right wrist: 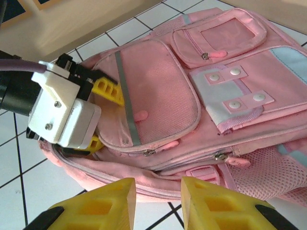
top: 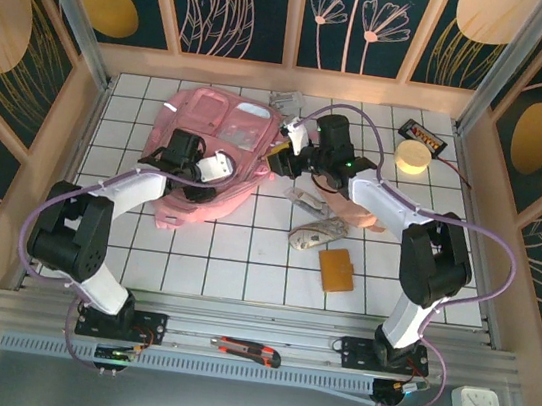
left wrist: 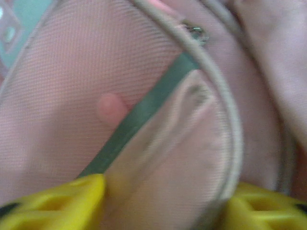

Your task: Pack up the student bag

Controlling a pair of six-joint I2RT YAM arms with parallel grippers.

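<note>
The student bag [top: 204,138] lies flat at the back left of the tiled table, front pockets facing up. My left gripper [top: 217,167] rests on the bag's near right part. Its yellow fingers [left wrist: 53,203] are still open around the fabric of the front pocket [left wrist: 168,167]. In the right wrist view the left gripper [right wrist: 98,117] straddles the corner of that pocket [right wrist: 158,96]. My right gripper [right wrist: 157,203] is open with nothing between its fingers. It hovers over bare tile just off the bag's zipped edge [right wrist: 192,163]. Seen from above, the right gripper [top: 276,155] is at the bag's right side.
A yellow tape roll [top: 414,157] and a black box [top: 424,137] sit at the back right. A pale-pink pouch [top: 351,209], a grey-white item [top: 317,232] and an orange wallet [top: 336,269] lie under the right arm. A utility knife [top: 245,351] lies on the front rail.
</note>
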